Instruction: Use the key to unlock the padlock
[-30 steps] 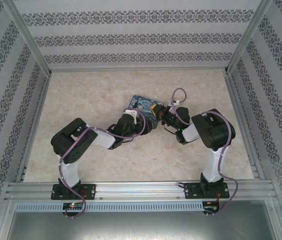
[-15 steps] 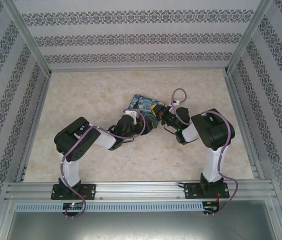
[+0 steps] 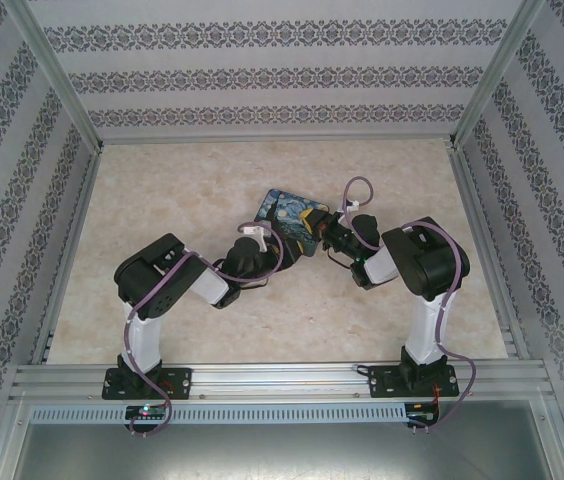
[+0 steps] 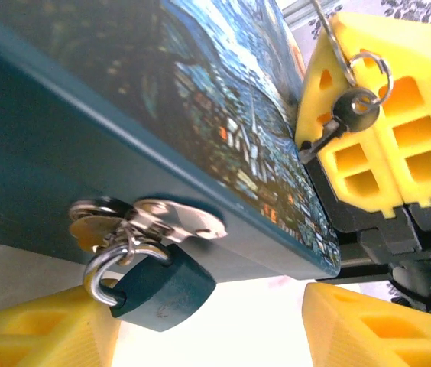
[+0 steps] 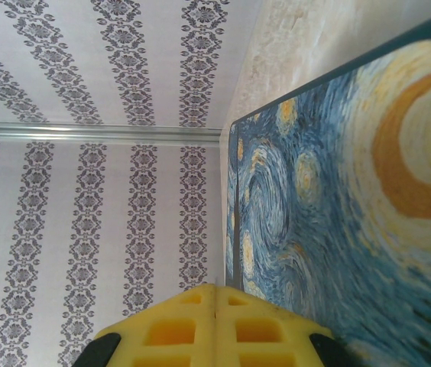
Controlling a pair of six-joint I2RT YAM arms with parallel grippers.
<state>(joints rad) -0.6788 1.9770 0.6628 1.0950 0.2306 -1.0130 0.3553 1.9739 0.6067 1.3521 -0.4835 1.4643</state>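
We find the padlock (image 4: 160, 289) hanging from the hasp (image 4: 179, 219) on the painted box's (image 3: 290, 216) side wall. The left claw (image 4: 212, 336) sits just below that wall, fingers wide with nothing between them. The right claw (image 5: 215, 290), at the box's right edge, is pinched tight, with the key (image 4: 336, 124) dangling at its tips.
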